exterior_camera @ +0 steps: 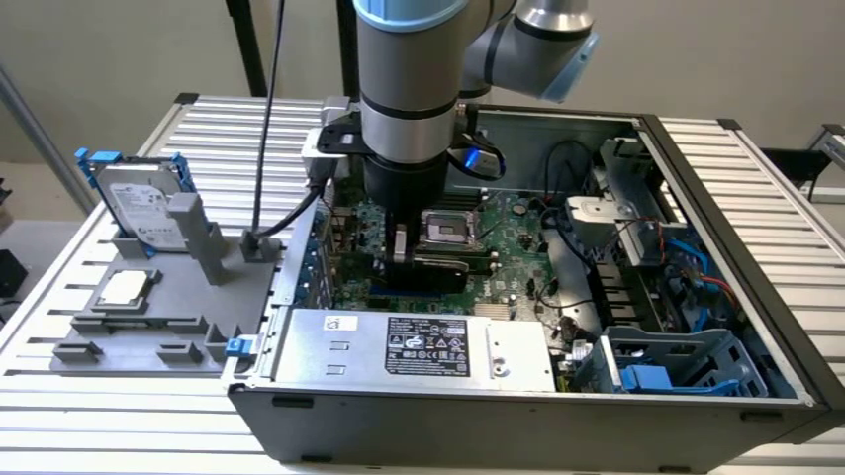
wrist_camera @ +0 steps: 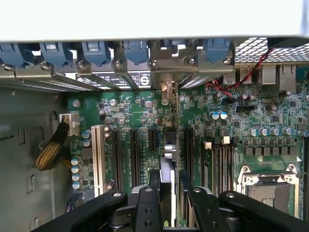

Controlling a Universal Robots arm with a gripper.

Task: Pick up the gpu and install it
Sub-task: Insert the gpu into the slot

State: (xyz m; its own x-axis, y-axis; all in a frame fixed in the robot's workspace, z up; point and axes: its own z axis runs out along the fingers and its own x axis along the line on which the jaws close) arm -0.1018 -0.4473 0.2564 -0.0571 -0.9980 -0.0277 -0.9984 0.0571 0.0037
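Pinching the gpu (wrist_camera: 169,159) edge-on, the gripper (wrist_camera: 169,200) is holding it upright over the motherboard (wrist_camera: 270,140) slots, at 9 o'clock from the CPU socket (exterior_camera: 446,230). Any tilt or misalignment is risking the card jamming beside its slot.

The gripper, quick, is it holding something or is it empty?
Gripper: closed on the gpu, holding it edge-on, down among the slots of the motherboard.
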